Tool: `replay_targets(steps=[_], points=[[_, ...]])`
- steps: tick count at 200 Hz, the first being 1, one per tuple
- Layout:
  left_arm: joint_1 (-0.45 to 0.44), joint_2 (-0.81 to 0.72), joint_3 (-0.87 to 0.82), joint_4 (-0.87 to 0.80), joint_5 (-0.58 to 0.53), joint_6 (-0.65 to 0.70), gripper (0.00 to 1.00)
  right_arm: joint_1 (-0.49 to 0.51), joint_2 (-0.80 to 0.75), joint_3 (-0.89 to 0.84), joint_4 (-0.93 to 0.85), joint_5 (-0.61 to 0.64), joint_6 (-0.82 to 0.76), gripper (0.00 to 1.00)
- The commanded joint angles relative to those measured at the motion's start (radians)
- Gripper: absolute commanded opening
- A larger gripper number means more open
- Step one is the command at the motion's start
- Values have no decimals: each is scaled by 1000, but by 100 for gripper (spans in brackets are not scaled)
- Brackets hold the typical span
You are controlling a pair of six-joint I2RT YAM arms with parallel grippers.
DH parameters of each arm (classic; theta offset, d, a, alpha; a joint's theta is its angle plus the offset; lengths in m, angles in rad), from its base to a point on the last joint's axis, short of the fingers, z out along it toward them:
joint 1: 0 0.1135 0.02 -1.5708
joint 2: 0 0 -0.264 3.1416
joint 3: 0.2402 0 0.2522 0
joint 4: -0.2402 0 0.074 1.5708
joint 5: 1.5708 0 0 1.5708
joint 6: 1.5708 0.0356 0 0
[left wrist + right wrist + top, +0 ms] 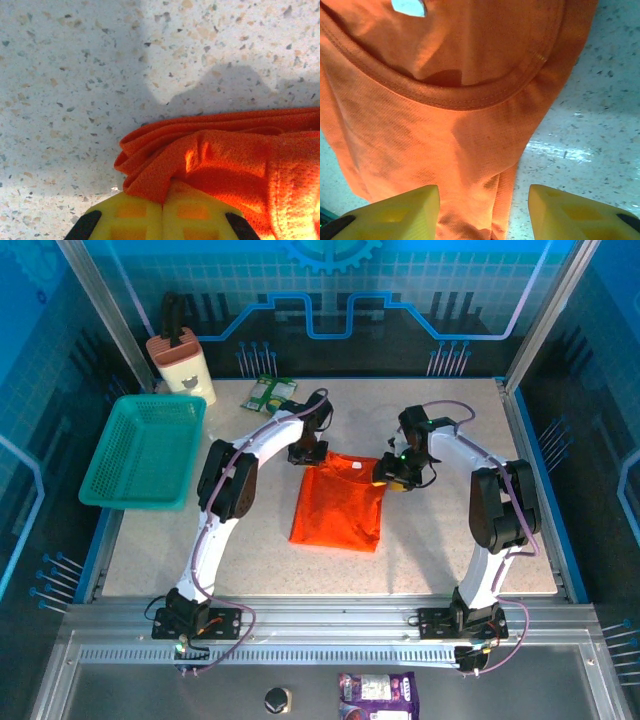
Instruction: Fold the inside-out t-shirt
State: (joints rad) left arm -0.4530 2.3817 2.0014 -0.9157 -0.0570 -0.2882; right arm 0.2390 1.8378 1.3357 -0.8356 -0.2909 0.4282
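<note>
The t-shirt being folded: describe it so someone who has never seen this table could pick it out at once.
On the speckled table, look to the middle, between the left arm and the right arm. The t-shirt lies flat there, collar at the far end. It is the only cloth and the only bright orange-red thing; the teal basket at the left is mesh.
</note>
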Motion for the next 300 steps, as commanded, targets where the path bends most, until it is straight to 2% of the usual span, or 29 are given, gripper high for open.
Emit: replay_targets(steps=[1, 47, 80, 120, 130, 163, 194, 212, 245, 300], points=[[6, -4, -92, 46, 66, -5, 0, -25, -1, 5, 22, 47, -15, 51], [50, -52, -170, 144, 211, -26, 0, -51, 68, 17, 137, -3, -5, 51], [63, -48, -176, 145, 233, -17, 0, -62, 146, 56, 147, 42, 3, 51], [66, -47, -182, 150, 241, -18, 0, -63, 168, 53, 213, -12, 25, 45], [66, -44, -182, 150, 244, -19, 0, -60, 170, 58, 214, -16, 28, 40], [66, -45, -183, 152, 247, -19, 0, -31, 127, 81, 193, -44, 35, 11], [71, -51, -194, 158, 253, -18, 0, -7, 81, 94, 233, -201, 68, 0], [73, -54, -197, 157, 254, -19, 0, -4, 56, 71, 296, -292, 81, 0], [74, -56, -204, 159, 262, -24, 0, -38, 98, 10, 385, -360, 95, 0], [77, -62, -203, 146, 254, -23, 0, -100, 231, 20, 358, -277, 75, 1]])
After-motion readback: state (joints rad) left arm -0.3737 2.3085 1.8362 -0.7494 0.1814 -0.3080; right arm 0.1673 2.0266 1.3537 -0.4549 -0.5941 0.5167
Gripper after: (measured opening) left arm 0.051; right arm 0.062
